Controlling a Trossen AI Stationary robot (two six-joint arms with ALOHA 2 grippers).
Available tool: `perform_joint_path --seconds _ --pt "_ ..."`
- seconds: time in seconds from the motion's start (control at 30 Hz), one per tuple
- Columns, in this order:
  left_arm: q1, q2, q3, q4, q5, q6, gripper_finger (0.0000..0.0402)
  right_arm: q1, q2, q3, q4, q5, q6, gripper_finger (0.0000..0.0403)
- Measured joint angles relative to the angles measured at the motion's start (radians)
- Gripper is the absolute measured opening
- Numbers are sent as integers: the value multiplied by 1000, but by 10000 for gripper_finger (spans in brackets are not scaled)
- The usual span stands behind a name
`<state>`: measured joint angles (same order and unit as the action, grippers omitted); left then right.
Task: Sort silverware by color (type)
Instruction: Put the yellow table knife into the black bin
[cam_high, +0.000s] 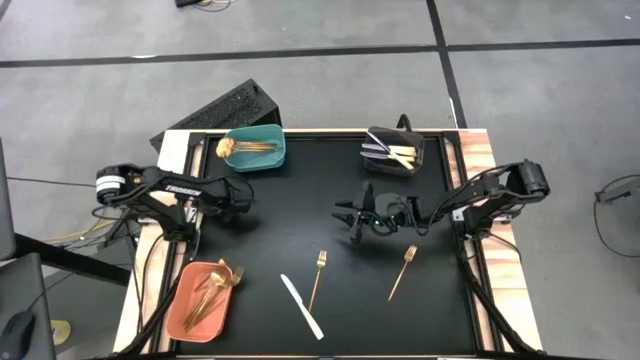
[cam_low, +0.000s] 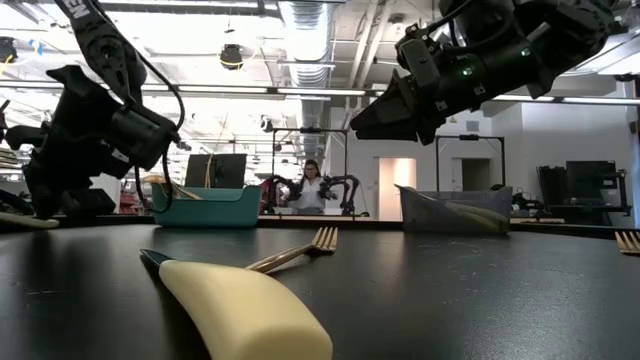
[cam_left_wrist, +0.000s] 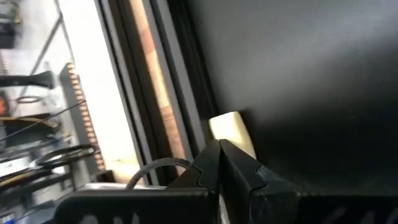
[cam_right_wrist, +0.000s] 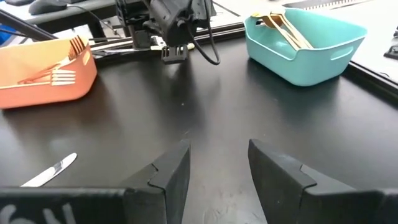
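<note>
My right gripper (cam_high: 352, 216) (cam_low: 385, 115) (cam_right_wrist: 217, 167) hangs open above the black mat's middle, touching nothing. Near it on the mat lie a copper fork (cam_high: 318, 278) (cam_low: 300, 250), a gold fork (cam_high: 403, 272) and a white-handled knife (cam_high: 302, 306) (cam_low: 250, 310) (cam_right_wrist: 50, 171). My left gripper (cam_high: 192, 212) (cam_left_wrist: 219, 144) is shut, low by the table's left edge. A cream handle end (cam_left_wrist: 230, 129) lies just past its tips. Gold pieces fill the teal bin (cam_high: 255, 162) (cam_right_wrist: 298, 59). Copper forks sit in the orange bin (cam_high: 190, 318) (cam_right_wrist: 37, 87), and white-handled pieces in the black bin (cam_high: 395, 166). My left gripper's shut fingers (cam_left_wrist: 239, 171) end right at the cream handle end (cam_left_wrist: 230, 129), which rests on the mat by the table's left edge. I cannot tell whether they touch it.
A wooden strip (cam_left_wrist: 163, 106) borders the mat on the left. A black box (cam_high: 222, 108) lies beyond the table's far left corner. A person (cam_low: 312, 188) sits far behind the table. Bare mat stretches between the bins and around the loose pieces.
</note>
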<state>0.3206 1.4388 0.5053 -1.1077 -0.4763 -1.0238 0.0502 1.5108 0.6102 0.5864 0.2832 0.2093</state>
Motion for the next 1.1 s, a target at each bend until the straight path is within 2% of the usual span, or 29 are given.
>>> perform_joint_path --seconds 0.23,0.47,0.63,0.8,0.93,1.1 --pt "-10 29 25 0 40 35 0 1 0 0 -7 0 0 187" --pt "-129 29 169 15 117 39 0 0 0 0 -12 6 0 187" --pt "-235 27 306 4 54 71 0 1 0 0 -18 6 1 187" --pt "-305 27 355 -3 39 97 3 1 0 0 -30 7 3 187" --pt "-353 26 337 0 75 96 34 1 0 0 -44 7 18 187" --pt "-386 26 268 30 136 89 110 3 0 0 -58 6 29 187"
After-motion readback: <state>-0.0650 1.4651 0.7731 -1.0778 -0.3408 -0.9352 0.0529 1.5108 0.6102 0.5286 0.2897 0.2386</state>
